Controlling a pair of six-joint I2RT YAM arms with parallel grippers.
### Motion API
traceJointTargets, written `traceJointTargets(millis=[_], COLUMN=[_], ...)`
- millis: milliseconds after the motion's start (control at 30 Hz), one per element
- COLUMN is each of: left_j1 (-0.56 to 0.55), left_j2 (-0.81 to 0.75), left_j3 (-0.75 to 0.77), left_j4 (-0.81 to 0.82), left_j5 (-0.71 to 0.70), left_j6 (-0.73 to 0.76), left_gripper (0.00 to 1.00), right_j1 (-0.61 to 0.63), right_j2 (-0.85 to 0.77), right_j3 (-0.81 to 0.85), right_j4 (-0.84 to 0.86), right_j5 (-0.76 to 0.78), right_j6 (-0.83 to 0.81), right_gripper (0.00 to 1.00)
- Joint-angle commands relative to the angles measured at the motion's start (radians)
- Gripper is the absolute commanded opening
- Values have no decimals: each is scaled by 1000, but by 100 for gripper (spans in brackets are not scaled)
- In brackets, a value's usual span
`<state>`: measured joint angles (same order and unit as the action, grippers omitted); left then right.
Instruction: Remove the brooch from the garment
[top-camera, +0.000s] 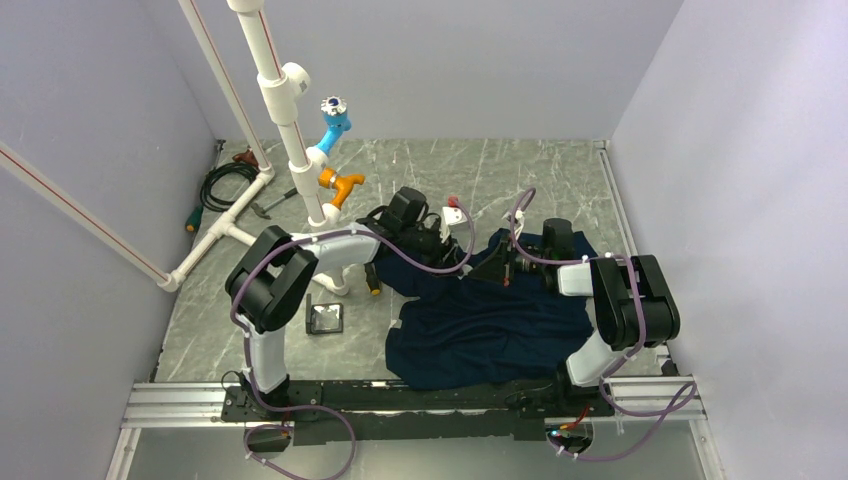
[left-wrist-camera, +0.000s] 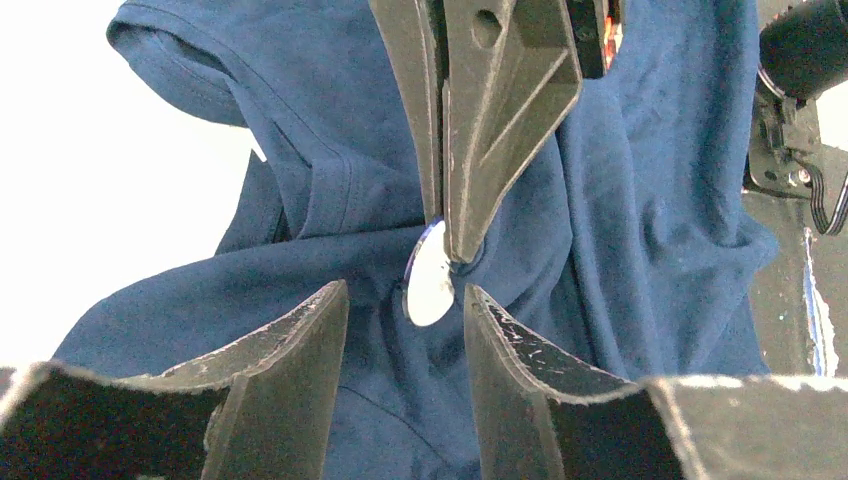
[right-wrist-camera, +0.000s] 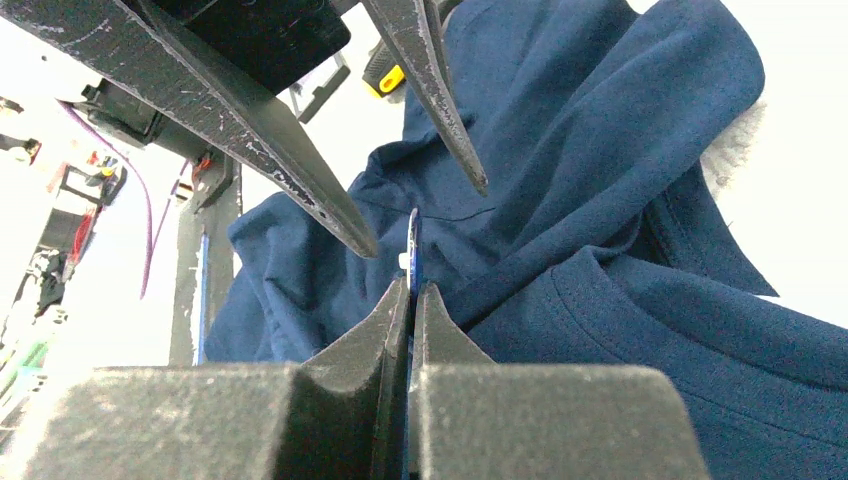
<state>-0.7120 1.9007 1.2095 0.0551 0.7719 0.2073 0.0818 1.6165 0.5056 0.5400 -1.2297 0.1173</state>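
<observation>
Pinching the rim of the brooch (left-wrist-camera: 430, 285) in your clenched right fingers (right-wrist-camera: 440, 335) holds it on edge atop a raised fold of the garment (left-wrist-camera: 620, 200), while your left fingers (left-wrist-camera: 290, 340), released, flank the brooch, probably so it can pull free.

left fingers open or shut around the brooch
Open. In the left wrist view the left fingers stand apart with a clear gap, and the brooch sits between them.

Setting: robotics lab cell.
Signs: left arm (top-camera: 272, 282) and right arm (top-camera: 632, 300) bolted to aluminium rail (top-camera: 180, 405); bare grey walls (top-camera: 480, 60); white pipe rig (top-camera: 280, 90) on counter (top-camera: 560, 170).
</observation>
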Motion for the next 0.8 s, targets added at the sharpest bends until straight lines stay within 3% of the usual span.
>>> traceJointTargets(millis=[0,433,633,767], left_j1=[-21,-37,-38,-37], left_j2=[-44,-7,9,14], left_j3=[1,42,55,58], left_j4=[59,62,38,31], left_j5=[-23,-46,-92,-111], left_j6=[-55,-131,-118,-113], left_gripper=[51,38,23,20], right_j1=[-8,-11,-10,-11], right_j2=[5,-9,-14,-18], right_j3=[19,-2,-8,-12], right_j4=[67,104,115,119], right_j5=[-11,-43,-51,-52], right_j6=[14,6,5,5], right_gripper=[0,0,0,0])
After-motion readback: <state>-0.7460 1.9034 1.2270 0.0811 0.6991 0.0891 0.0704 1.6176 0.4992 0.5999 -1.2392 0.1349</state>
